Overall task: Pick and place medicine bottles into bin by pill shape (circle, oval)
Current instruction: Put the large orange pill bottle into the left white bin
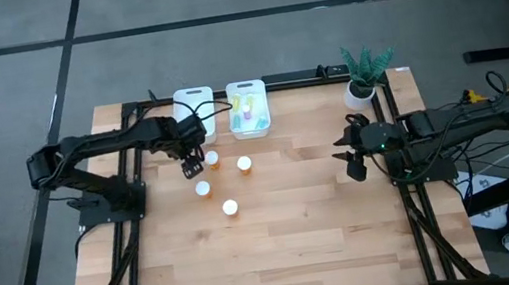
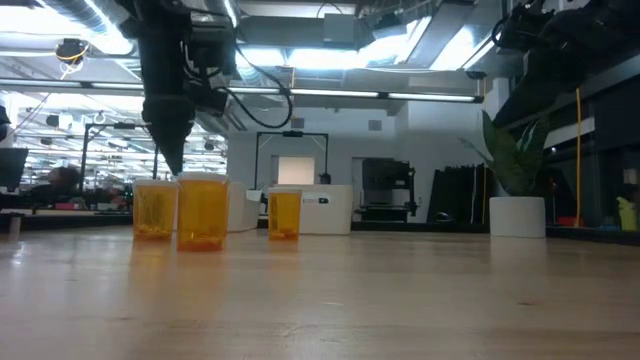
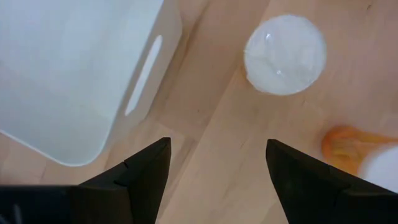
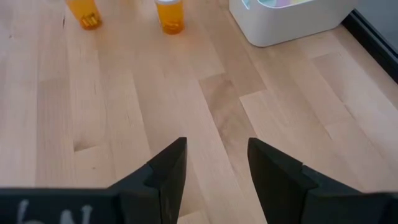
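Several orange medicine bottles with white caps stand upright on the wooden table (image 1: 279, 240): one (image 1: 211, 157), one (image 1: 245, 164), one (image 1: 203, 188), one (image 1: 230, 207). Three show in the low view (image 2: 203, 212). Slim pale bottles (image 1: 248, 111) lie in the right white bin (image 1: 262, 121); the left white bin (image 1: 193, 104) stands beside it. My left gripper (image 1: 193, 163) is open and points down, just near of the left bin (image 3: 74, 74), with one bottle's cap (image 3: 285, 55) ahead of its fingers. My right gripper (image 1: 350, 154) is open and empty at the table's right.
A white pot with a green plant (image 1: 360, 89) stands at the far right corner, close behind my right arm. A black frame runs along the table's edges. Bare wood lies between the bottles and my right gripper (image 4: 214, 162) and toward the near edge.
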`<action>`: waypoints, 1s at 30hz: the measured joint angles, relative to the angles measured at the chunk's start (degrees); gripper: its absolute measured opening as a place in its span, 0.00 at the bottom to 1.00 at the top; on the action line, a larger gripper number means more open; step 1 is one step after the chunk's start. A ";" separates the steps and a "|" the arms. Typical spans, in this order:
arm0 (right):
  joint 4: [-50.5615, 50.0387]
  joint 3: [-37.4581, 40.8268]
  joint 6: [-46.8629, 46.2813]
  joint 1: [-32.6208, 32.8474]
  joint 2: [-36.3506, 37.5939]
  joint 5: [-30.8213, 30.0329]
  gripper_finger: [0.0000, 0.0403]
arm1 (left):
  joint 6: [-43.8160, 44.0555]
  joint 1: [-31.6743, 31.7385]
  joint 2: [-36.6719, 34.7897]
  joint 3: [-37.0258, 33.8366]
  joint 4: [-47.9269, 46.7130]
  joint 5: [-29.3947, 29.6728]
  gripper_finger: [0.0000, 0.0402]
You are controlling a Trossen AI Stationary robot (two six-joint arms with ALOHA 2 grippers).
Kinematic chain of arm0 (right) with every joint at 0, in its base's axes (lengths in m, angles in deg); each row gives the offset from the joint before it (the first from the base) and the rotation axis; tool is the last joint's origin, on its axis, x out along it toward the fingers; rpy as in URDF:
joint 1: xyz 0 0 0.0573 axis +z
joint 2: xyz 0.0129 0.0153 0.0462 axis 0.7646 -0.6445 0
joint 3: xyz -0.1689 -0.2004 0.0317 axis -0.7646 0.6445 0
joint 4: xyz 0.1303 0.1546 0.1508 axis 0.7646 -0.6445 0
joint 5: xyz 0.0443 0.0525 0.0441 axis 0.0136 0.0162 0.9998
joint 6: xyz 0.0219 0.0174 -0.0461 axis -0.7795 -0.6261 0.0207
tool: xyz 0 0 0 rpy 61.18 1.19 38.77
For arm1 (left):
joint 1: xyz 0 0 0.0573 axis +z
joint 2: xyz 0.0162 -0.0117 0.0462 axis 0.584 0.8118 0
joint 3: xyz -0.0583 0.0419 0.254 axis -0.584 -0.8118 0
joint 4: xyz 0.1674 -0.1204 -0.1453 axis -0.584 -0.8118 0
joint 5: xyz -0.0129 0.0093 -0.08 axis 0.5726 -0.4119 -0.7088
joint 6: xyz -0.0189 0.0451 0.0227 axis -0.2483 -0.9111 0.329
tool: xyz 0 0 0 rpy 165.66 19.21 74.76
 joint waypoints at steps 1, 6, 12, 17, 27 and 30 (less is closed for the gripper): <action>-0.02 0.00 0.02 0.00 0.00 0.00 0.43 | 0.00 0.00 0.00 -0.71 0.60 -0.02 0.64; -0.02 0.00 0.20 0.00 0.00 0.00 0.43 | 0.39 -0.02 0.04 -3.80 2.17 -0.04 0.64; -0.02 0.00 0.22 0.00 0.00 0.00 0.43 | 0.37 -0.02 0.04 -6.11 2.99 -0.02 0.64; -0.02 0.00 0.22 0.00 0.00 0.00 0.43 | -2.07 -0.02 0.04 -7.78 5.07 -0.02 0.64; -0.02 0.00 0.22 0.02 0.00 0.00 0.43 | -11.34 -0.07 0.04 -9.30 12.21 -0.02 0.64; -0.02 0.00 0.22 0.00 0.00 0.00 0.43 | -13.60 -0.07 0.04 -9.30 16.27 0.00 0.64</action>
